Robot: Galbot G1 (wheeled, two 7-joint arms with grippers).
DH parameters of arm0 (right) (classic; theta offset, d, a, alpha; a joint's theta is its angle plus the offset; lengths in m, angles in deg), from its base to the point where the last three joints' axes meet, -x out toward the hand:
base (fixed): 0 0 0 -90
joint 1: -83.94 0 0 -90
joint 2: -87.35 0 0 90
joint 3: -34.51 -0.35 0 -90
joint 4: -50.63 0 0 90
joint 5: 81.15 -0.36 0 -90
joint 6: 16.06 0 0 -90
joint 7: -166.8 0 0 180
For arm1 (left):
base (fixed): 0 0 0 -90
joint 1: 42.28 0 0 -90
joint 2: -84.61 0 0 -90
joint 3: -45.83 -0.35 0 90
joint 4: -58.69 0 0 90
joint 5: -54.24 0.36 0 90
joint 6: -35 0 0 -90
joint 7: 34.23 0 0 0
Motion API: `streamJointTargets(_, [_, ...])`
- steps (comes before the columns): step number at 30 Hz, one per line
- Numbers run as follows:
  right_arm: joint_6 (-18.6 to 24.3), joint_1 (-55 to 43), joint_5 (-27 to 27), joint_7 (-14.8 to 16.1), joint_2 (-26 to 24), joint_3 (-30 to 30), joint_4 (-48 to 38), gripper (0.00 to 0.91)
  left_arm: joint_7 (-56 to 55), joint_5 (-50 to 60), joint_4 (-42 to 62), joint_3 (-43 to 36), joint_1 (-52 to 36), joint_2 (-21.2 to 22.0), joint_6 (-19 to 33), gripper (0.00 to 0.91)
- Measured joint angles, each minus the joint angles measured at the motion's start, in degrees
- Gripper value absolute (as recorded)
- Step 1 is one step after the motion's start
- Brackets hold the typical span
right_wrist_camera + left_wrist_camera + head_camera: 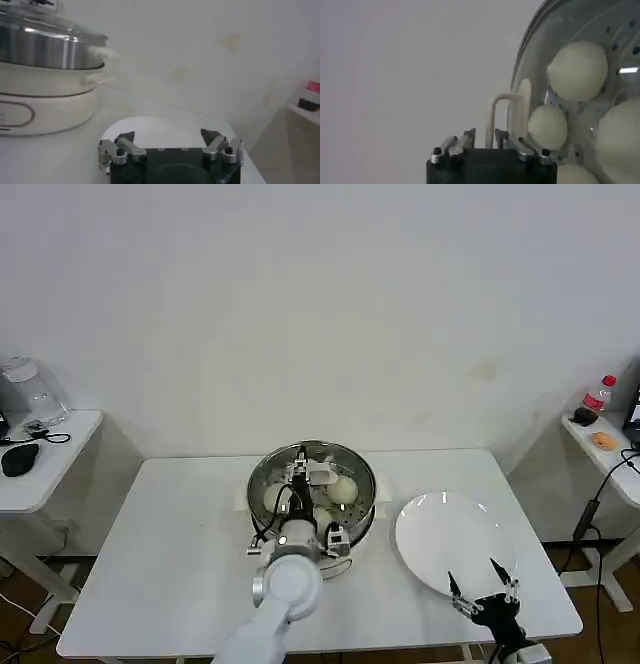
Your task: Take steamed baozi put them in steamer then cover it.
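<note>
The left gripper (300,476) hangs over the middle of the round shiny stainless-steel steamer (262,474) on its white base. In the left wrist view its jaws reach up to the pale loop handle (502,100) of the round glass lid (532,55). They are open and not clamped on that handle.

The lid lies on the steamer. Through its glass we see the four small, smooth, cream-white steamed baozi (577,70) sitting close together on the perforated tray inside the pot. In the right wrist view the lid's rim rests level on the steel wall of the steamer.

The right gripper (483,586) is well apart from the steamer, at the near right of the white worktop (170,564). Its jaws are spread wide and hold nothing. It hovers at the near edge of the flat round white plate (440,529), which stands just to the right of the steamer, and we see bare plate surface between the two black jaw tips.
</note>
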Motion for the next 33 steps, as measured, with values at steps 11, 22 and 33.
streamJointTargets(11, [0.0,-0.13,0.29,-0.06,0.18,0.66,-0.45,0.907,-1.29,-3.55,-11.01,-0.9,6.38,-4.25,0.89,0.907])
streamJointTargets(22, [0.33,-0.14,-0.68,-0.65,-0.52,1.26,-0.37,0.907,-15.61,-22.83,-22.54,8.31,18.67,-9.36,8.68,0.907])
streamJointTargets(33, [-0.82,2.31,-3.94,-1.45,-3.3,3.72,2.02,0.907,-31.03,-64.03,-21.52,25.96,35.04,-10.61,26.95,0.907])
